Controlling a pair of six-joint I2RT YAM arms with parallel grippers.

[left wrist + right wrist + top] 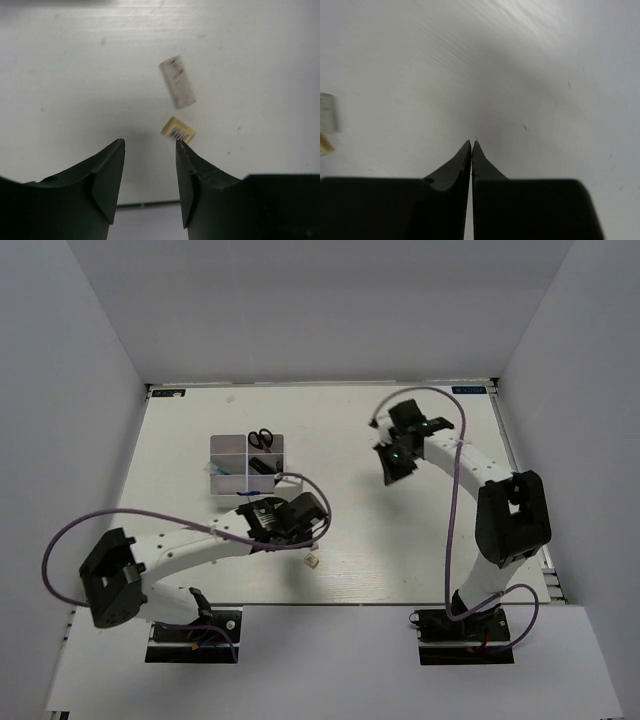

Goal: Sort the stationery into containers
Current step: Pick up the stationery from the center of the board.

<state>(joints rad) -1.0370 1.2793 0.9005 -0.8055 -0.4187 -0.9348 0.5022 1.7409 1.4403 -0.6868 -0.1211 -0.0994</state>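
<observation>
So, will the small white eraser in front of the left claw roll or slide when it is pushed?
Probably it will not roll: the eraser is a block with flat faces, lying flat. It looks small and light, so one finger of the open left claw may skid it over the smooth table.

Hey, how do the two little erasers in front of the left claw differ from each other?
The white eraser is longer and plain but for dark marks; the yellow eraser is shorter and bears a barcode label. The white eraser lies farther from the open left claw; the yellow eraser sits well below the raised fingertips. Both lie loose on the table, apart.
</observation>
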